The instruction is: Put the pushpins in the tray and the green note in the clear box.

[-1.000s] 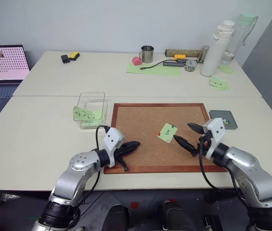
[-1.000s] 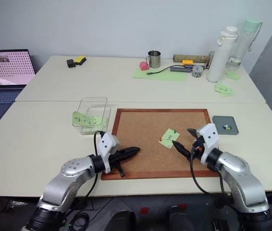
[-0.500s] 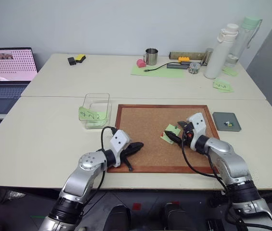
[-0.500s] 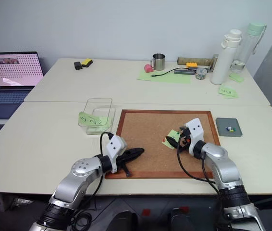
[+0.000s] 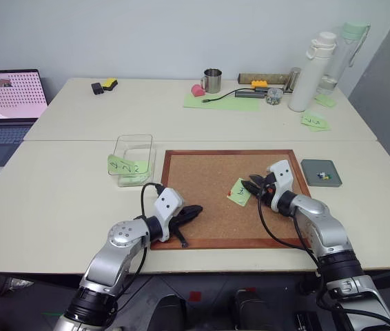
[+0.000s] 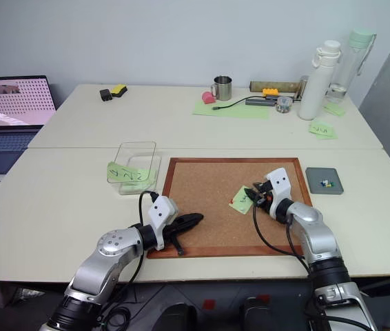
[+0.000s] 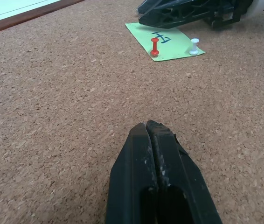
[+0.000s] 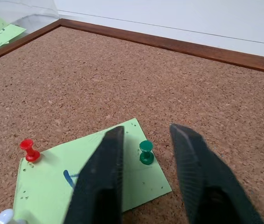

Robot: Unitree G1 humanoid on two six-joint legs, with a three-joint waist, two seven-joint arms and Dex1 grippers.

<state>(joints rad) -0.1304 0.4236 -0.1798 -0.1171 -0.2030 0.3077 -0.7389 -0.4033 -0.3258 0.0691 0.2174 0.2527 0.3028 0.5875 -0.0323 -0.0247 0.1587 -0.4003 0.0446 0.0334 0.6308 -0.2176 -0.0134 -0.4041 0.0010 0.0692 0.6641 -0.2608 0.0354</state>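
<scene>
Green-headed pushpin (image 8: 146, 151) stands between the right end effector's (image 8: 147, 186) parted fingers.

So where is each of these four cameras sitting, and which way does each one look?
Left and right eye views: on the head, looking forward and down over the corkboard, with both arms showing.
Left wrist view: on the left arm, looking along the shut left gripper across the cork.
Right wrist view: on the right arm, looking between the right gripper fingers at the green pushpin.
Shared: both wrist views show the green note and red pushpin.
</scene>
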